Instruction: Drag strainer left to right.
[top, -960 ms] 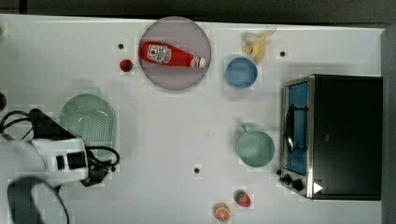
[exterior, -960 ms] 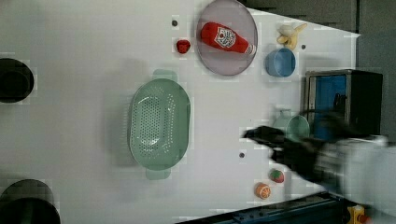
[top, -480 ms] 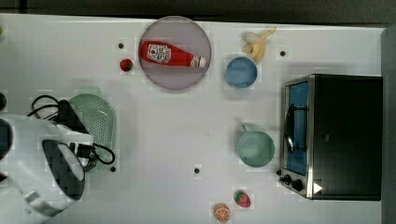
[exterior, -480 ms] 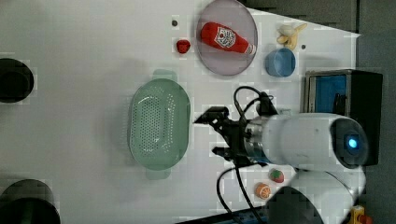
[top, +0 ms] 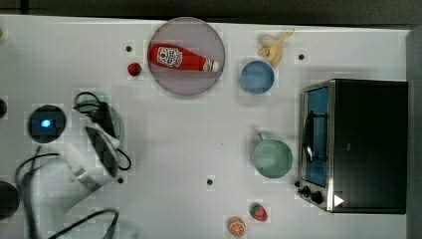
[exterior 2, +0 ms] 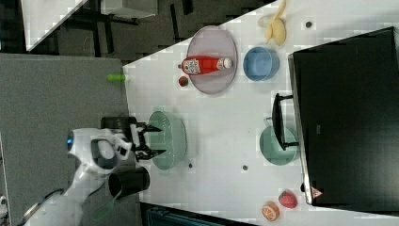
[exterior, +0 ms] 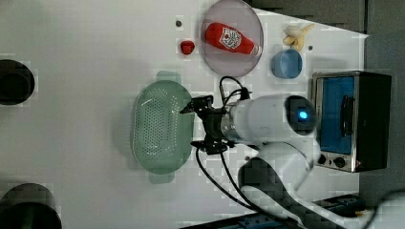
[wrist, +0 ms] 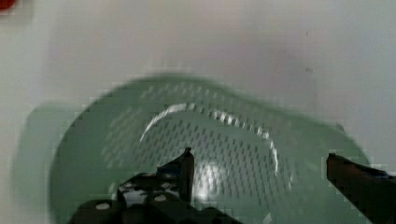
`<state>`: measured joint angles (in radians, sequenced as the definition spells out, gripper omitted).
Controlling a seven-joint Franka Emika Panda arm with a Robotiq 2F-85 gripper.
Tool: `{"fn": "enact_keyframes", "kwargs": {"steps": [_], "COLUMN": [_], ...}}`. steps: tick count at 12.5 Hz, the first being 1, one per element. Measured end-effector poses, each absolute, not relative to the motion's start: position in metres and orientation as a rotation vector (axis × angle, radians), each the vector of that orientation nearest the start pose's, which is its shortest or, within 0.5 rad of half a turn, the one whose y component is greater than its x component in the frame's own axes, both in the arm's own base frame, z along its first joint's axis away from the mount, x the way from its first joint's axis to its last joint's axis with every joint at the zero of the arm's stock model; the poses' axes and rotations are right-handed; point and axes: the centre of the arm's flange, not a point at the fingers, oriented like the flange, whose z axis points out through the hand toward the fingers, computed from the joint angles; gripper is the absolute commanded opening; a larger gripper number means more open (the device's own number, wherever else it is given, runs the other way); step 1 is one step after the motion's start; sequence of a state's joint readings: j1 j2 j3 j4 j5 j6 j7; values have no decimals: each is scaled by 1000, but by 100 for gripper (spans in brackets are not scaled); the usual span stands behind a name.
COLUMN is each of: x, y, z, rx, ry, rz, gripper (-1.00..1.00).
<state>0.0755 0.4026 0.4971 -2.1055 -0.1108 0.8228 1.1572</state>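
Mint perforated oval plastic strainer [exterior: 160, 126] under wide-spread pincer [exterior: 195, 125]

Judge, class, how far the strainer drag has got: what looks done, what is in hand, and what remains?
Done: the open gripper has reached the strainer, its fingers spread over the bowl. In hand: lining up a hold; nothing is gripped yet. Left: the whole drag, since the strainer sits at the top view's left, far from the mug and oven.

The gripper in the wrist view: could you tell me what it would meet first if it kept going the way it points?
Most likely the strainer: the open gripper points into its perforated bowl, though depth is unclear.
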Motion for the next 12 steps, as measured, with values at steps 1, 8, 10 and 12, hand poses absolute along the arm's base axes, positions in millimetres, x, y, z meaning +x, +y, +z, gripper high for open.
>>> {"fn": "enact_keyframes", "kwargs": {"steps": [1,8,10,12], "x": [484,460,464,471], "y": [302,304,310,293], "z": [216,143,148,153], "rx": [-2464,-2412,-2401,-2375], "ry": [1988,2113,2104,2133], "rz": [213,299,279,232], "gripper": [100,100,100,100]}}
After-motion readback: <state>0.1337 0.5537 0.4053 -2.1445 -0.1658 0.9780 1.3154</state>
